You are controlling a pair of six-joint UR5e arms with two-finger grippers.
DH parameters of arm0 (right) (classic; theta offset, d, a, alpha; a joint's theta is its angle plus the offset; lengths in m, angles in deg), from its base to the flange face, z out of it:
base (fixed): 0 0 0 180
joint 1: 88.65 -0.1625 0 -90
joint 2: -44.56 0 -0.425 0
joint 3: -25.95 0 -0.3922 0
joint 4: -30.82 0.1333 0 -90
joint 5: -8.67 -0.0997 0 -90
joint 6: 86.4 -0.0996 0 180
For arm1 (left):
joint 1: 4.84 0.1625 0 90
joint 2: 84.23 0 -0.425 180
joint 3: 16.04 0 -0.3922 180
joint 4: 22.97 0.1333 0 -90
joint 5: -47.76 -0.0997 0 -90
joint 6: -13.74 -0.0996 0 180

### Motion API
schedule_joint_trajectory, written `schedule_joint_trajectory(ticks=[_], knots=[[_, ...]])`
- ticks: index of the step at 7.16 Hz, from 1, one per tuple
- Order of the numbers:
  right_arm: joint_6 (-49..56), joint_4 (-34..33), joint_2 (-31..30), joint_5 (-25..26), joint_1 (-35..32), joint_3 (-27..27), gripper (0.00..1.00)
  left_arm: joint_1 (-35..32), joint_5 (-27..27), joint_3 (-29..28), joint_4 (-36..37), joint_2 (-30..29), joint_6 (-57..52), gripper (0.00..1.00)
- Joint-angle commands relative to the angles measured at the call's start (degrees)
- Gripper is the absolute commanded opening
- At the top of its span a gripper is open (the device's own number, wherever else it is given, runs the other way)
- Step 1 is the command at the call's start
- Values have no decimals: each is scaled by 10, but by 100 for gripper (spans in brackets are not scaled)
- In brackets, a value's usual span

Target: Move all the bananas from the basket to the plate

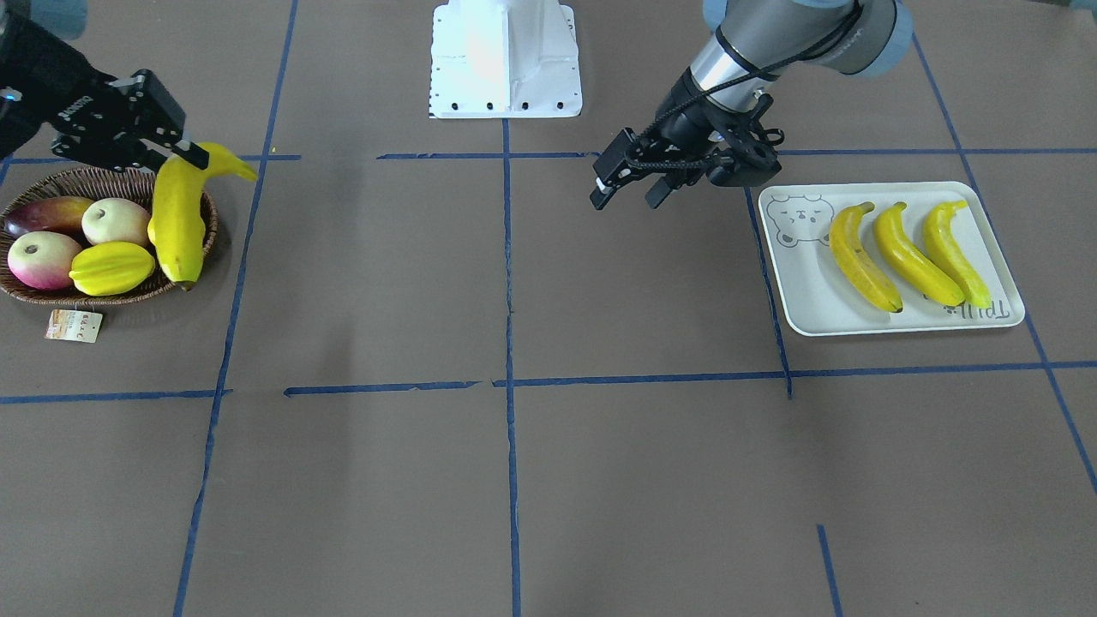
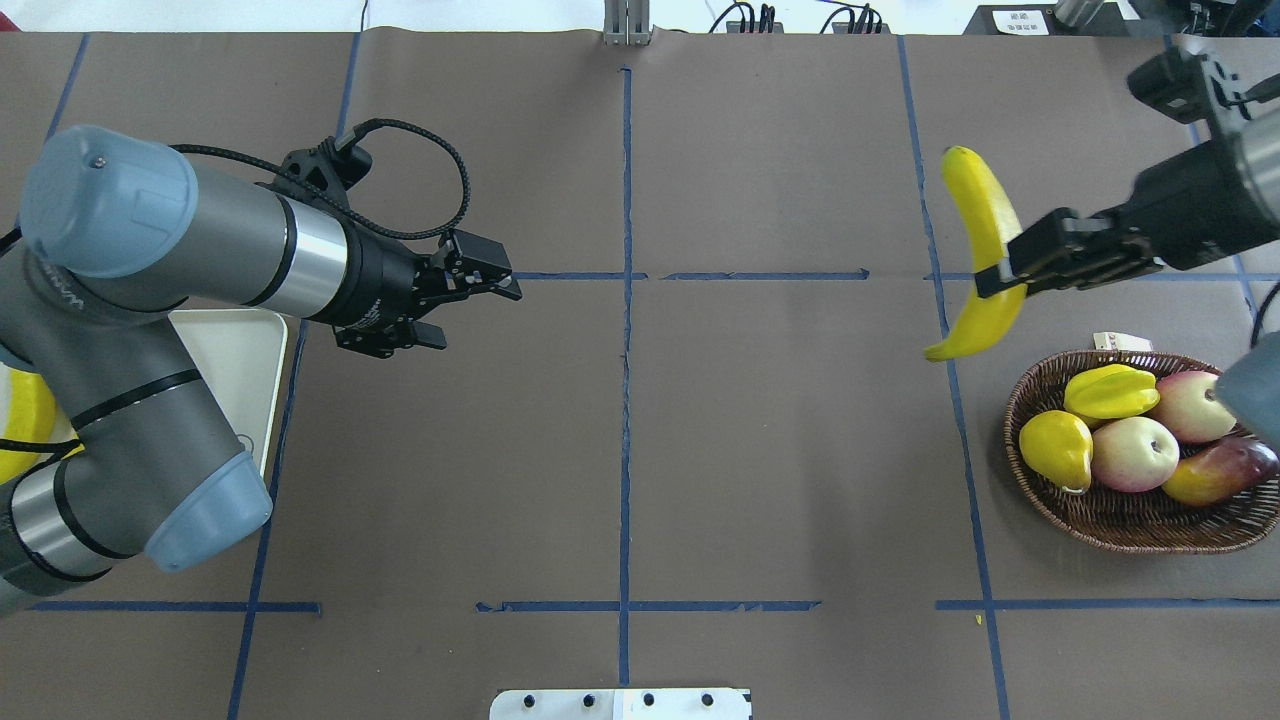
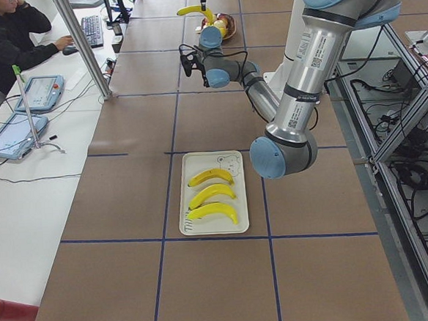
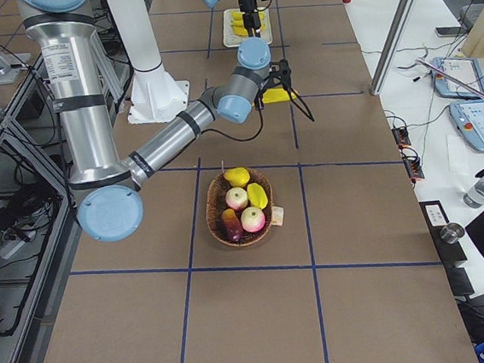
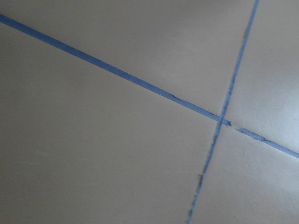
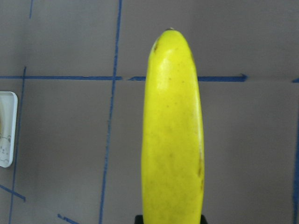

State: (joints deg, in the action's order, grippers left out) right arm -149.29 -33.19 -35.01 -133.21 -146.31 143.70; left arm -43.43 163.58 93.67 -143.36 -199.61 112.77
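Overhead exterior: my right pincer (image 2: 992, 280) was clamped on the last banana (image 2: 983, 212), aloft just beside the basket (image 2: 1100, 530). Best, I judged, to carry it level toward the left pincer (image 2: 470, 312), fingers apart over the desk (image 2: 760, 450). The basket held only other fruit (image 2: 1133, 452); the plate (image 1: 806, 296) held three bananas (image 1: 908, 255).

Overhead sits behind my shoulders; front faces me, steeply down. Both share the basket (image 1: 103, 300). Right wrist camera: close on banana (image 6: 173, 140).
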Motion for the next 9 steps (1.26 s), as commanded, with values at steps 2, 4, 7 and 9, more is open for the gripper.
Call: schedule_joint_trajectory(ticks=[2,4,7,9], knots=[[-195,67,98,198,176,6,2,10,-16,-34,-118,-27,79,100],[-201,67,114,350,308,17,2,11,-17,-34,-119,-42,84,99],[-200,63,126,385,359,13,1,22,-17,-42,-119,-64,85,99],[-201,63,126,386,360,13,1,47,-18,-44,-119,-71,84,99]])
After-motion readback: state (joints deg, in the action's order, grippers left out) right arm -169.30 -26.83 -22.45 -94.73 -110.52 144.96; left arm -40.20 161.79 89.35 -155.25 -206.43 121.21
